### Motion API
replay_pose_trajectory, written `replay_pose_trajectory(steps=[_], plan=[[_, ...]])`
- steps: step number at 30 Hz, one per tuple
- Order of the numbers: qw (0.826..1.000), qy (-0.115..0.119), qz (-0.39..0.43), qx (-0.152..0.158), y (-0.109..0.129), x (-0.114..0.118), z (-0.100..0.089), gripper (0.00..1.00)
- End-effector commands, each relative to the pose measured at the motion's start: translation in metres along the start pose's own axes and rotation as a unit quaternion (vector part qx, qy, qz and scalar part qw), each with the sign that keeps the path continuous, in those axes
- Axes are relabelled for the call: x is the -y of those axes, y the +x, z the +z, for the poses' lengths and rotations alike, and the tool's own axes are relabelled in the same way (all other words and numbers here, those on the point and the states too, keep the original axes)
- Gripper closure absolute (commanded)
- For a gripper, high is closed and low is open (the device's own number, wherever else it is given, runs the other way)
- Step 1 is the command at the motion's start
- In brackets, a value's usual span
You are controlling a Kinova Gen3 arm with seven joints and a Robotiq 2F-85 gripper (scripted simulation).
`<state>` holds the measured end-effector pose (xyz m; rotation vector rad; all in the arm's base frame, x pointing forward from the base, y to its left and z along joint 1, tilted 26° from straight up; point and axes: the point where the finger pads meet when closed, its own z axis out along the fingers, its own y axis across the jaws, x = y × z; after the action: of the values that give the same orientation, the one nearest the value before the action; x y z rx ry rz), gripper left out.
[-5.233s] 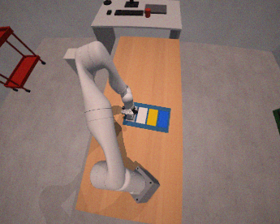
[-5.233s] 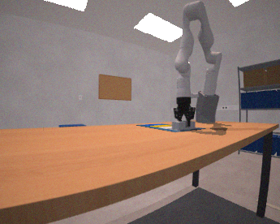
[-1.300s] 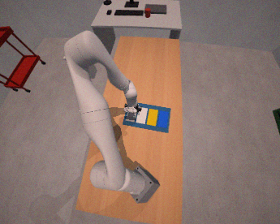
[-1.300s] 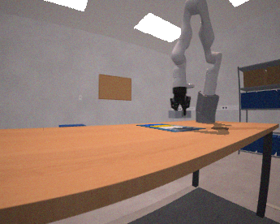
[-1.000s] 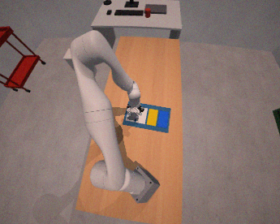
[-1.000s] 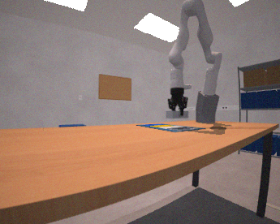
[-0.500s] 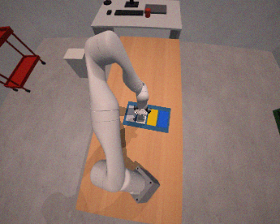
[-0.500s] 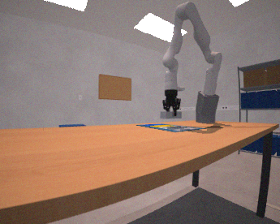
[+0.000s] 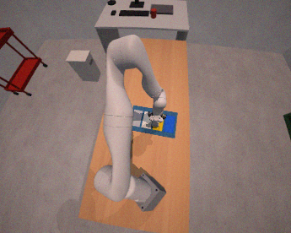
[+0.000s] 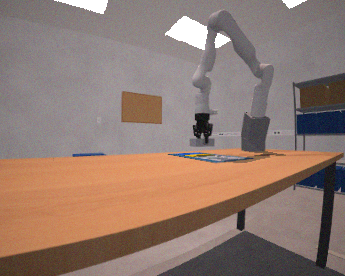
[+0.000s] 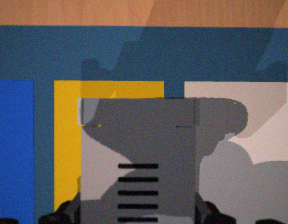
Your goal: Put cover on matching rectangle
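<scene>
My gripper (image 9: 155,119) is shut on the grey cover (image 11: 140,160) and holds it a little above the dark blue mat (image 9: 154,121). In the exterior view the gripper (image 10: 203,134) hangs over the mat (image 10: 208,159) with the cover (image 10: 202,142) clear of it. In the wrist view the cover fills the lower middle, with black slots on its top. Under it lie the yellow rectangle (image 11: 67,145) at its left side, the white rectangle (image 11: 245,125) to the right and the blue rectangle (image 11: 13,150) at the far left. The cover overlaps the yellow rectangle's right part and the gap beside the white one.
The mat lies mid-table on a long wooden table (image 9: 150,139). The arm's base (image 9: 148,196) stands at the near end. A grey desk (image 9: 142,18) with a keyboard stands beyond the far end, and a red cart (image 9: 13,63) at the left.
</scene>
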<state>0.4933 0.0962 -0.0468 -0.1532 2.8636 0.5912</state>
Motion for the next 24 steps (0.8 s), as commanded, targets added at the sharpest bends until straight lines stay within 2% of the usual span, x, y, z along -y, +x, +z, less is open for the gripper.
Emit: replay_pose_trajectory(steps=[1,9,11,17,24], plan=[[1.000,0.000,0.001,0.001,0.000,0.028,0.001,1.00],[1.000,0.000,0.001,0.001,0.001,0.071,0.004,1.00],[1.000,0.000,0.001,0.001,0.001,0.071,0.004,1.00],[1.000,0.001,0.001,0.000,0.002,0.094,0.006,1.00],[1.000,0.001,0.001,0.000,0.002,0.110,0.007,1.00]])
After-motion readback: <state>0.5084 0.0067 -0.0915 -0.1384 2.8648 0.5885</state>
